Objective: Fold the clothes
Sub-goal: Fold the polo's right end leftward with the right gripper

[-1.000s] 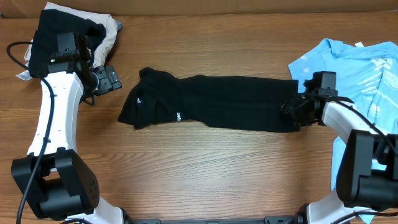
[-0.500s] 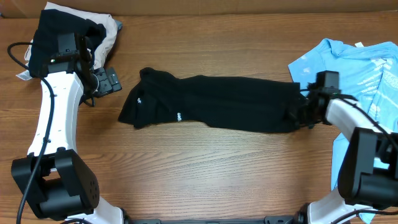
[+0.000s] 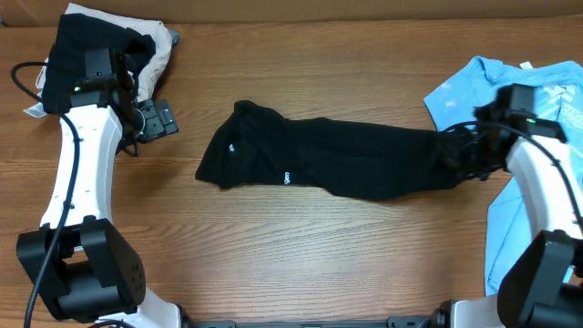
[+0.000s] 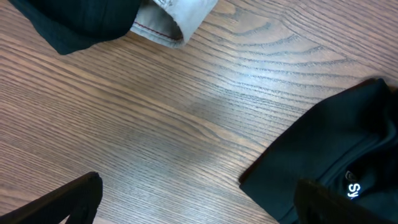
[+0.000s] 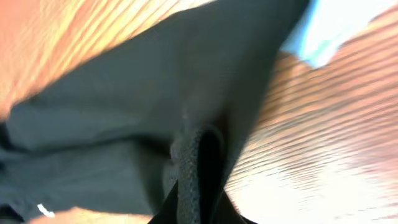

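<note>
A black T-shirt point(image 3: 337, 162) lies as a long narrow strip across the middle of the table, its white lettering point(image 3: 286, 178) near the left end. My right gripper point(image 3: 458, 153) is shut on the strip's right end. In the right wrist view the shirt's black hem point(image 5: 198, 163) is pinched in the right gripper point(image 5: 200, 208), and the cloth point(image 5: 124, 112) stretches away from it. My left gripper point(image 3: 160, 118) hangs open over bare wood to the left of the shirt. From the left wrist, the left gripper point(image 4: 199, 211) is wide open, with the shirt's corner point(image 4: 323, 143) at the right.
A light blue T-shirt point(image 3: 537, 96) with white print lies spread at the right edge, under my right arm. A pile of black and beige clothes point(image 3: 109, 41) sits at the back left corner, and its edge point(image 4: 168, 18) shows from the left wrist.
My right gripper closed on the black shirt's right end and pulled it to the right. The whole strip slid right with it. The left arm has not moved.
</note>
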Robot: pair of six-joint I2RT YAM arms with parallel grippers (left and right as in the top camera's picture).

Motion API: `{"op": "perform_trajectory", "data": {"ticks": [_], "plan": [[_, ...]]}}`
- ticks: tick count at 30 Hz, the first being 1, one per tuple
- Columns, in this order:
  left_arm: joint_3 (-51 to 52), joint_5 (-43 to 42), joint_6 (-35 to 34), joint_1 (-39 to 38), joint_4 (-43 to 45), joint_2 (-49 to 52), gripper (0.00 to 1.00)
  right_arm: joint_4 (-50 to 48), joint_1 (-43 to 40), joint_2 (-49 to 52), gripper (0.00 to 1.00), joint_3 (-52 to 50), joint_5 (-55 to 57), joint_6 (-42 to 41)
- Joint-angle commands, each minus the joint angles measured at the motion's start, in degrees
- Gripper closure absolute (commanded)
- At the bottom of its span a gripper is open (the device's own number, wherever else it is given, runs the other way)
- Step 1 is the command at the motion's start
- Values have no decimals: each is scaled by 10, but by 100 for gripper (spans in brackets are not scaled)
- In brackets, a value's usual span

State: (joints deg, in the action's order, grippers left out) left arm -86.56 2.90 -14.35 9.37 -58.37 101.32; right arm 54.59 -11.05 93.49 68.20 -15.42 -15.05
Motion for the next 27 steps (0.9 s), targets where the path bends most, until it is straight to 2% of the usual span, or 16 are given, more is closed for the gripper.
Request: {"op": "perform_trajectory", "data": {"ticks": [1, 7, 14, 26, 27], "plan": [[-7, 5, 15, 0, -2, -2, 0, -5, 59, -7, 96, 9, -3, 17], [-7, 5, 15, 0, -8, -2, 0, -52, 186, -7, 95, 9, 30, -31], [-7, 4, 15, 0, -10, -2, 0, -113, 292, 21, 87, 9, 64, -63], [-7, -4, 15, 0, -10, -2, 0, -221, 341, 93, 87, 9, 23, -92], [-7, -4, 15, 0, -11, -2, 0, -228, 343, 93, 83, 9, 16, -91]]}}
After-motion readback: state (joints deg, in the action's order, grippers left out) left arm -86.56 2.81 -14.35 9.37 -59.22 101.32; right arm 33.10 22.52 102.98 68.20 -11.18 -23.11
